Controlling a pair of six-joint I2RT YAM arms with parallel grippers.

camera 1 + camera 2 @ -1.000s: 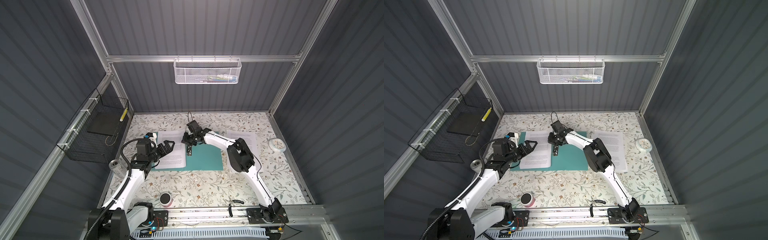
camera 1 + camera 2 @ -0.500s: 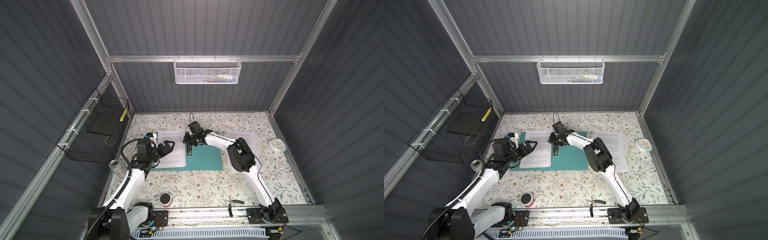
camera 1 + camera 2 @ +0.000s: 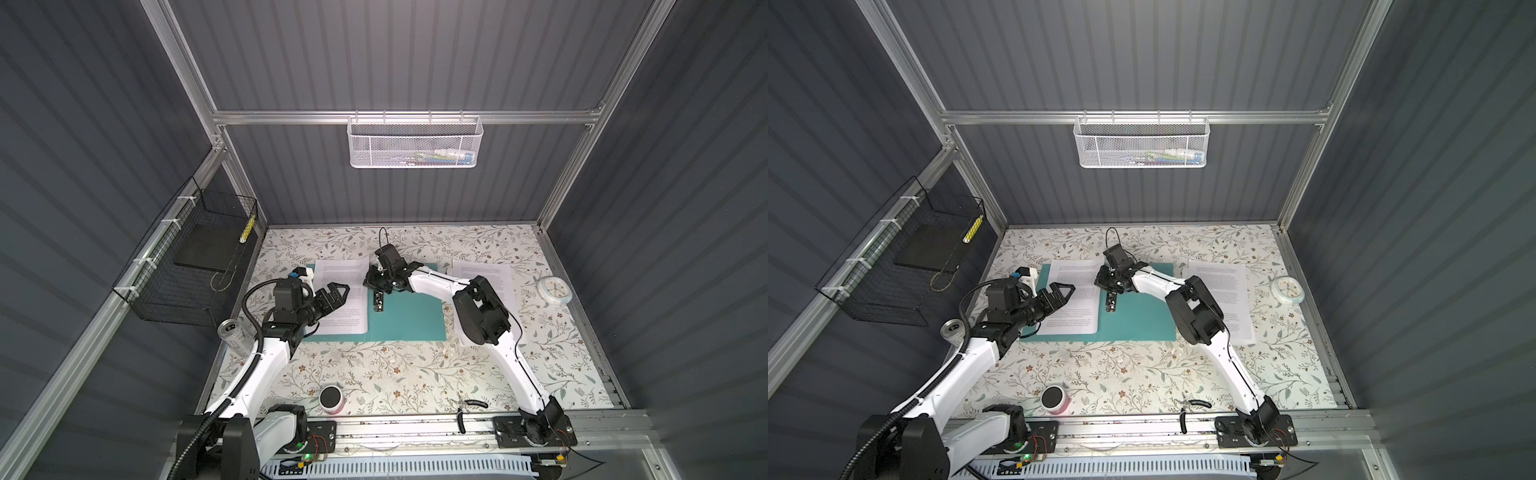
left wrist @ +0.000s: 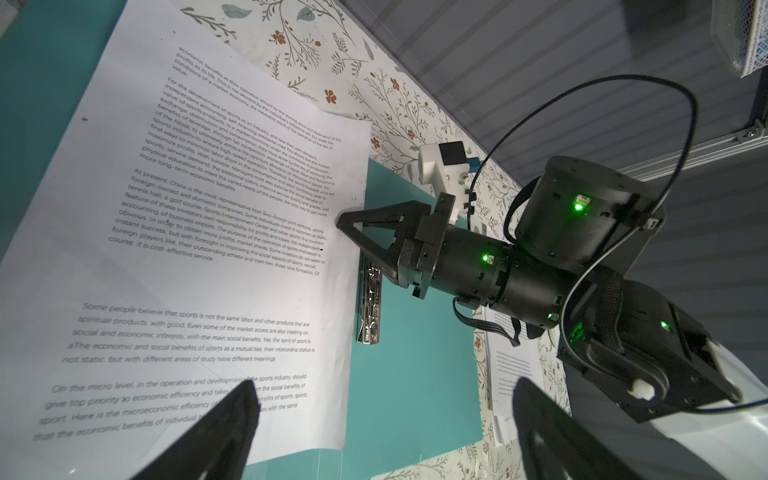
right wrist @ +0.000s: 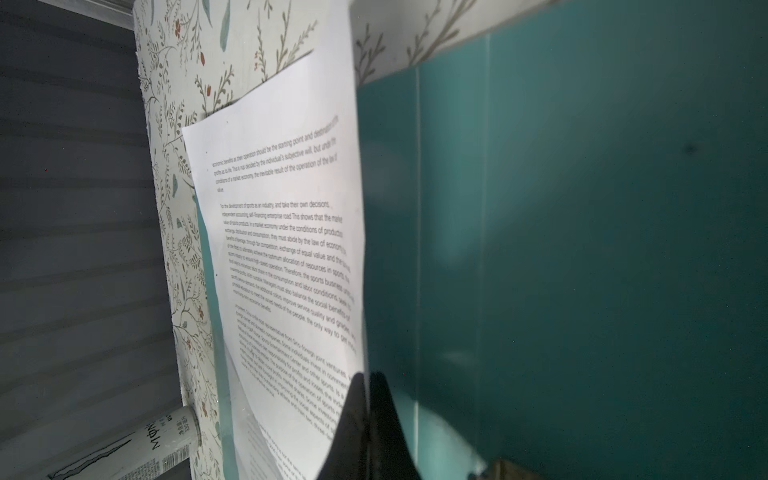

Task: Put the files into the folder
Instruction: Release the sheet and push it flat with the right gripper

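At about 9 o'clock on the flowered surface point(image 3: 374, 374), my left end effector point(image 3: 337, 296) hangs released. Its fingers are spread wide and grip nothing, and it points toward 3 o'clock over the left margin of the printed sheet point(image 3: 347, 322). In the left wrist view both fingers point(image 4: 232, 419) frame that page with open space between them. The printed sheet lies on the left half of the open teal folder point(image 3: 409, 322), which sits just to the 9 o'clock side of the surface's centre. The sheet's far end overhangs the folder's edge toward 12 o'clock. My right end effector point(image 3: 369, 284) reaches across from 3 o'clock and is clenched on the sheet's right-hand edge. In the right wrist view the paper's edge runs down between the two closed fingertips point(image 5: 353, 415), and the page curves a little near them. Directly at 6 o'clock from that pinch, the metal clip point(image 3: 378, 302) lies along the folder's spine, just beside the sheet's edge. The rest of the files point(image 3: 496, 276) lie flat at about 2 o'clock, just beside the folder's right edge and partly under my right forearm.
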